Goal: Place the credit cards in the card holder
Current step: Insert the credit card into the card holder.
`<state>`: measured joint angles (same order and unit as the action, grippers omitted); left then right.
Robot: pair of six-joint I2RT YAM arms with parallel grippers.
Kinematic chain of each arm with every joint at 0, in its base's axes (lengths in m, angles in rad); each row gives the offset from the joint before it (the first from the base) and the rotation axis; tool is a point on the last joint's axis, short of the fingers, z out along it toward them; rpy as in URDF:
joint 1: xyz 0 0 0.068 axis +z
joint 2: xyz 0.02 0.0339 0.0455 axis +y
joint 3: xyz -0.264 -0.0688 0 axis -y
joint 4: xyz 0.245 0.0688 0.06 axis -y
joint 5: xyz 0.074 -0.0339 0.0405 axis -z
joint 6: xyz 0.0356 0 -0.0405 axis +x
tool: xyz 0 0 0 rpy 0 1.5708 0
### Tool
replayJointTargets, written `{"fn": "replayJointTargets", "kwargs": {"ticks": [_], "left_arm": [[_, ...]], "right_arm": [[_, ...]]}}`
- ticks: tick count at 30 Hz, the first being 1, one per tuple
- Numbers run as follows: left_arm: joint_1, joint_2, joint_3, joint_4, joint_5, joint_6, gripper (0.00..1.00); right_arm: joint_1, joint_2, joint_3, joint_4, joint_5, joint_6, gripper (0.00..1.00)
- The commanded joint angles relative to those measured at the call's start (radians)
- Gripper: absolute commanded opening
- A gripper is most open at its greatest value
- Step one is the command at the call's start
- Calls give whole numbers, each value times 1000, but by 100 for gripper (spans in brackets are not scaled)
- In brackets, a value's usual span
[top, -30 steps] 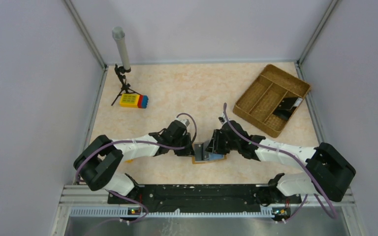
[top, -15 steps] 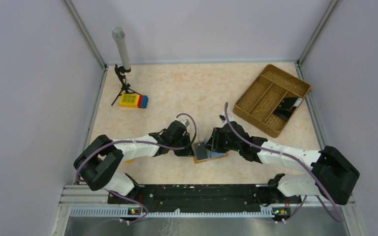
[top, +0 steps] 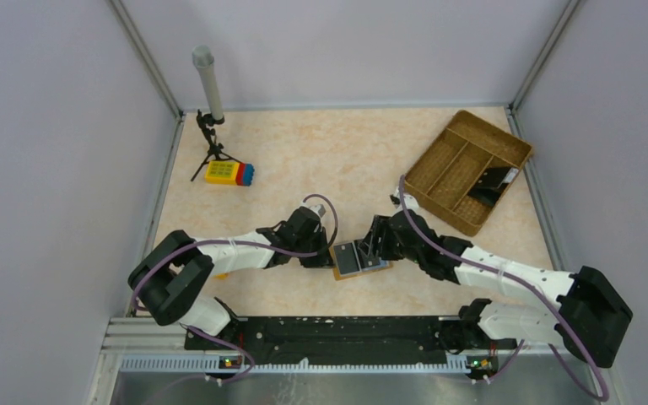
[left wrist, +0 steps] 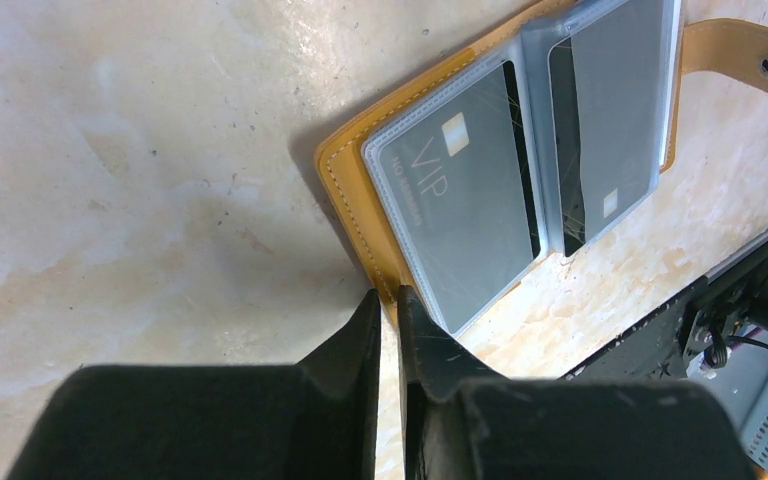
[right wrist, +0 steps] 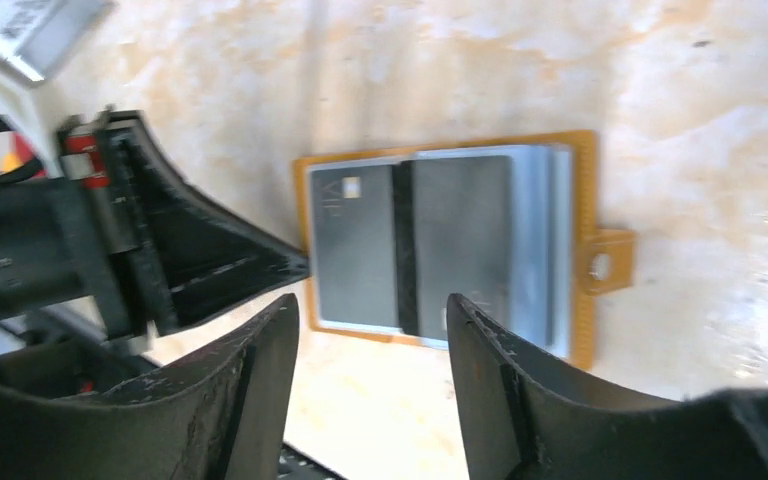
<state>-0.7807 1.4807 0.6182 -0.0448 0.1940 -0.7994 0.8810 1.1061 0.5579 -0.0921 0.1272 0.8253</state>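
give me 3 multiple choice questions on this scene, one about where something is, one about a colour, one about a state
1. Where does the card holder lie?
A. in the woven tray
B. on the table between the two claws
C. beside the toy block

2. What colour is its leather cover?
A. orange-tan
B. green
C. white

3. How is the right claw?
A. shut on a card
B. shut on the holder's strap
C. open above the holder

Answers:
1 B, it lies spread open on the table, with the left claw at one edge and the right claw over it.
2 A, the leather rim around the cards is orange-tan.
3 C, its fingers stand well apart and grip nothing.
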Motion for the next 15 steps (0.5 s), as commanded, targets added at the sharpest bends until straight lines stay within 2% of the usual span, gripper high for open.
{"fn": "replayJointTargets", "kwargs": {"ticks": [1,5,10,15], "left_arm": [[-4,6,-19,10,-22,2,11],[-3,9,-17,13,-18,-1,11],[-4,8,-18,9,-21,-3,11],[-4,9,-16,5,-19,-2,10]], "right_arm": [[-42,-8,76,-189,92,-39,56],[-132,46,55,-184,-32,-75,52],[-139,97,48,-136,-112,-89,45],[-140,139,44,-124,-115,-88,40]]}}
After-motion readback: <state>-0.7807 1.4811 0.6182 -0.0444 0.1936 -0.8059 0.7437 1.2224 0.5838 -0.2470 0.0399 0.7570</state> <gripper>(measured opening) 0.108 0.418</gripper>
